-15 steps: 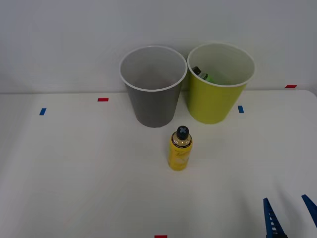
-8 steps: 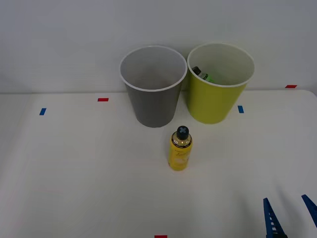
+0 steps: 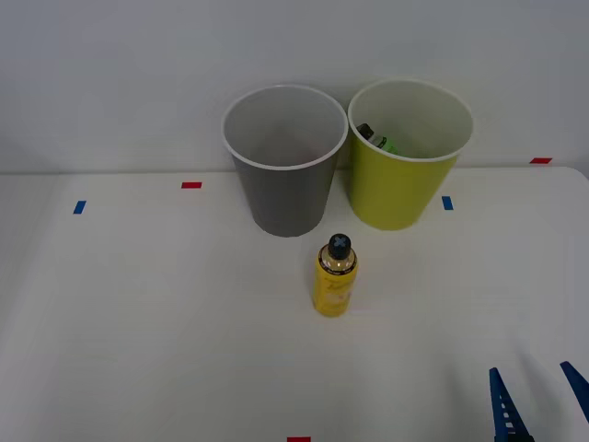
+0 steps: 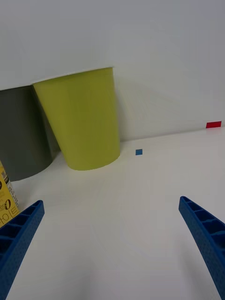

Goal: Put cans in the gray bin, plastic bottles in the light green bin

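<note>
Jaws spread wide and holding nothing, the right gripper (image 3: pixel 538 402) sits at the lower right corner of the front view, its two blue ribbed fingers (image 4: pixel 18 239) pointing up the white table (image 3: pixel 138 313). The yellow bottle (image 3: pixel 335 275) stands upright near the centre of the frame, black cap on top, well apart from the gripper and just in front of the gray bin (image 3: pixel 283 161). That bin stands in the upper middle of the frame, with the light green bin (image 3: pixel 405 157) beside it to the right, the two rims all but touching. A small green bottle (image 3: pixel 375 139) with a dark cap lies inside the light green bin, against its left wall. In the wrist view the light green bin (image 4: pixel 82 119) stands ahead of the open fingers, the yellow bottle (image 4: pixel 7 192) at the frame's left edge.
</note>
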Robot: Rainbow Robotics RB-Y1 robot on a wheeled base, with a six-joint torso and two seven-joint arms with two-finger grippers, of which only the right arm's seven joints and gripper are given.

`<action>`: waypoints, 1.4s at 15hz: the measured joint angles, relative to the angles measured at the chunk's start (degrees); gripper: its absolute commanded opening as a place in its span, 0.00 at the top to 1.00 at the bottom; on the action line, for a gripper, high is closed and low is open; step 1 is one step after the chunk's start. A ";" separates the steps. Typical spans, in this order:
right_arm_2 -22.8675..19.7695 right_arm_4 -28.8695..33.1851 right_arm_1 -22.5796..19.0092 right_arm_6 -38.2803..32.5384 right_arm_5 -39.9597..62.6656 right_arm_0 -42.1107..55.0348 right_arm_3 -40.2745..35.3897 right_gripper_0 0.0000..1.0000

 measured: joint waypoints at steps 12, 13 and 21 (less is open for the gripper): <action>8.07 -0.95 -2.65 13.01 -2.12 -0.85 0.33 0.00; 9.18 -1.29 -3.04 14.24 -2.16 -1.01 0.33 0.00; 18.23 -4.71 -6.72 13.88 -0.57 -10.50 0.38 0.00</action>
